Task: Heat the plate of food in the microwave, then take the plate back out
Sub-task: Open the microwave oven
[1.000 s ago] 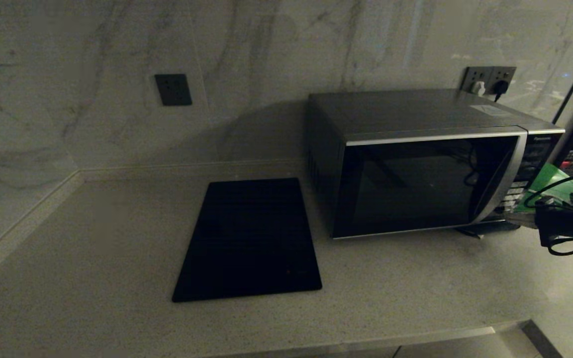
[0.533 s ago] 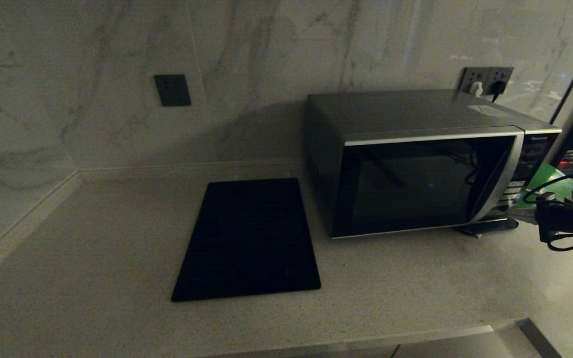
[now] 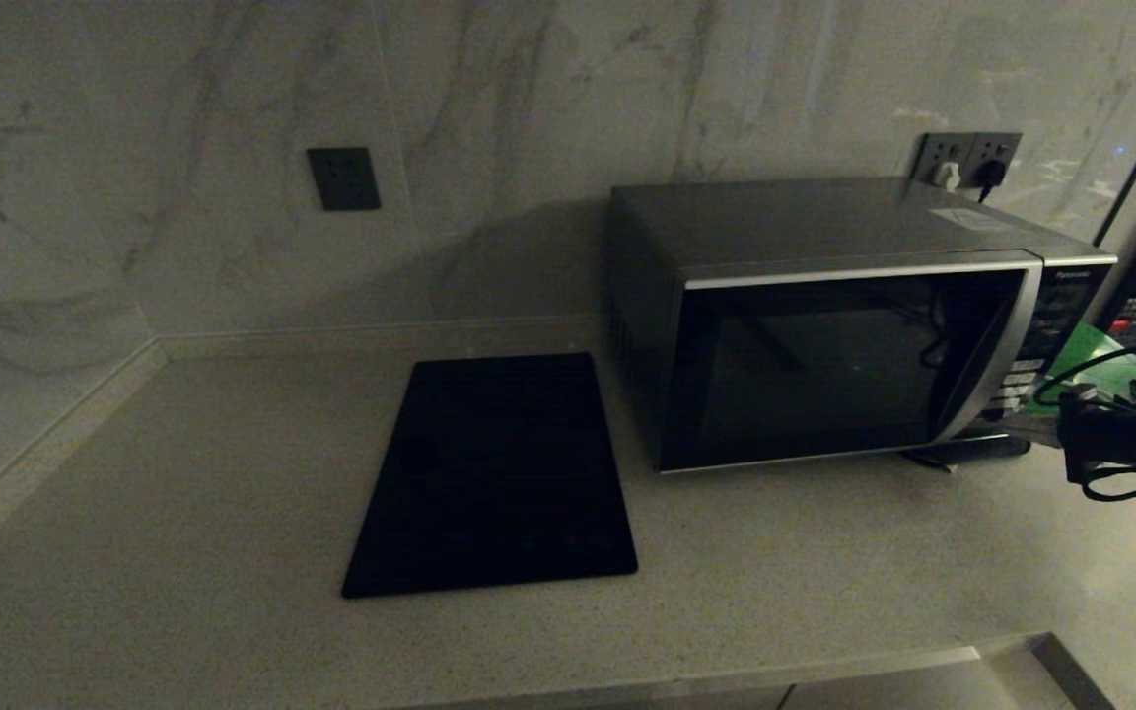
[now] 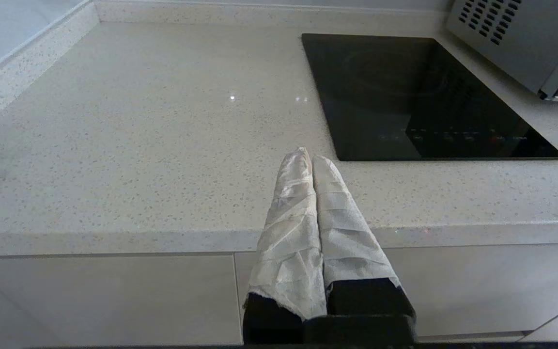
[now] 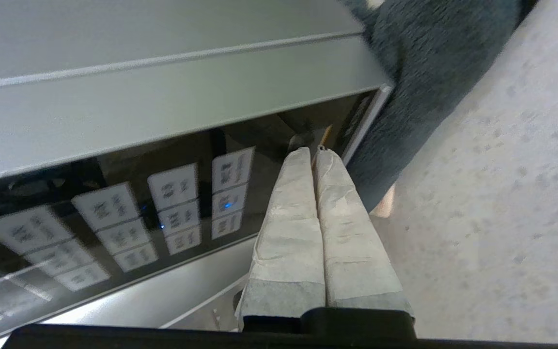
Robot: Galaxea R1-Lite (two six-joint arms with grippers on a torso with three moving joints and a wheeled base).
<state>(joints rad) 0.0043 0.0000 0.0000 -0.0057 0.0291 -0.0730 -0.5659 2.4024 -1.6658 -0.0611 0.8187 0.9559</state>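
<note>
The silver microwave stands on the counter against the wall with its dark glass door closed. No plate of food shows in any view. My right gripper is at the microwave's right end, shut with nothing in it. In the right wrist view its tips lie just beside the silver buttons on the panel; whether they touch it I cannot tell. My left gripper hangs shut and empty in front of the counter's front edge, left of the cooktop.
A flat black cooktop slab lies left of the microwave. A green board sits behind my right arm. Something dark grey and fuzzy lies past the microwave's corner. Wall sockets with plugs are above it.
My right arm has crept slightly upward by the control panel. The microwave door stays closed and the left arm has not moved.
</note>
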